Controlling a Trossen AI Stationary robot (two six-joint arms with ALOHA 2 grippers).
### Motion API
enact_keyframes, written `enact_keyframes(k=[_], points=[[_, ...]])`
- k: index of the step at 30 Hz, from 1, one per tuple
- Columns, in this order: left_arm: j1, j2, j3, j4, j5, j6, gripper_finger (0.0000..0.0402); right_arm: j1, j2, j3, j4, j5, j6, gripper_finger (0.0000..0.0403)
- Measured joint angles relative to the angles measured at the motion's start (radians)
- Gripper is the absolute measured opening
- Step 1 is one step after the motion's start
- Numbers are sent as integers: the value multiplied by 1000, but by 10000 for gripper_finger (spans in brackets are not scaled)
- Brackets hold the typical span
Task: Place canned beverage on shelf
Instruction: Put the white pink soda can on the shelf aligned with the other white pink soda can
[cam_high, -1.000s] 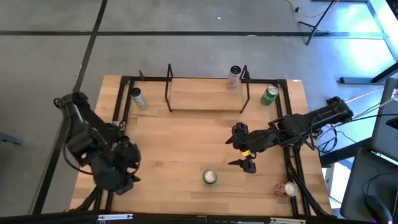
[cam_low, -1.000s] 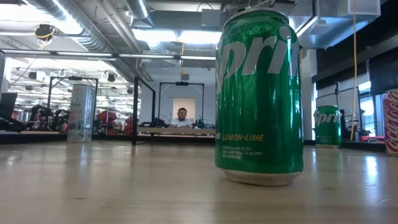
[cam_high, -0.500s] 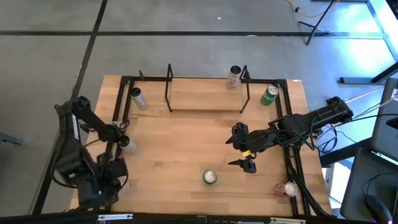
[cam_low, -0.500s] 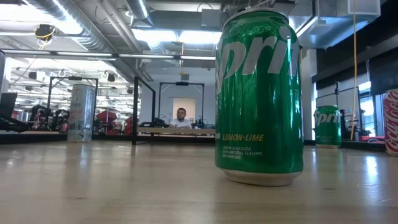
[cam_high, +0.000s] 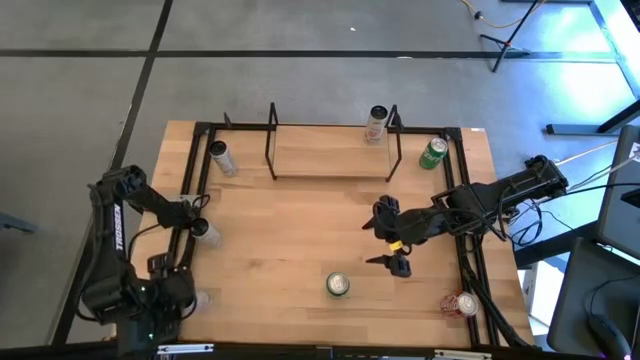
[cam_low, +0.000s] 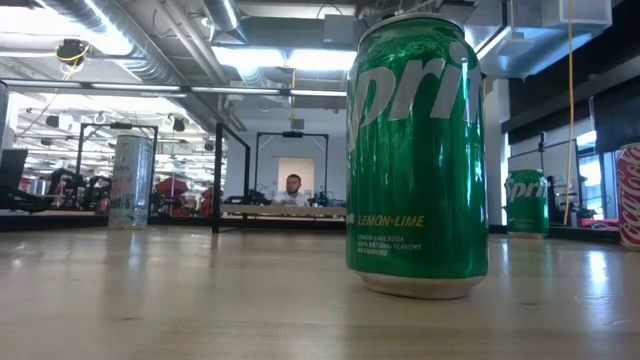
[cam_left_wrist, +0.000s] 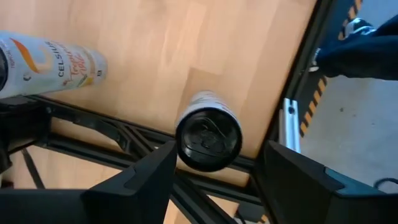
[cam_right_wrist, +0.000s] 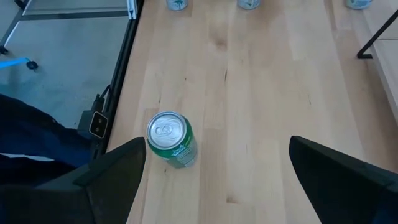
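Right gripper (cam_high: 394, 250) open, empty, hovers beside the green can (cam_high: 338, 285); left gripper (cam_left_wrist: 214, 186) open, empty, over a can (cam_left_wrist: 208, 139) at the bench's (cam_high: 300, 230) left edge.

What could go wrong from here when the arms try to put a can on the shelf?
1. The right gripper hangs open beside the green can, not over it; a badly aimed descent could tip the can.
2. The left gripper looks down on a slim can standing at the table edge; a nudge might push it off.
3. The shelf rods could catch a carried can.
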Motion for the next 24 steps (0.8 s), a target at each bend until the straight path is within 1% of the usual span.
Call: enact_keyframes(k=[3,7,12,18,24], points=[[0,0,-31,2,1,-1,235,0,0,0,1,2,1,380],[0,0,-68,27,35,-2,235,0,0,0,1,2,6,380],[0,0,-93,53,35,0,235,0,0,0,2,13,9,380],[0,0,-142,130,75,30,235,0,0,0,2,17,9,380],[0,0,-172,129,76,28,235,0,0,0,2,26,9,380]])
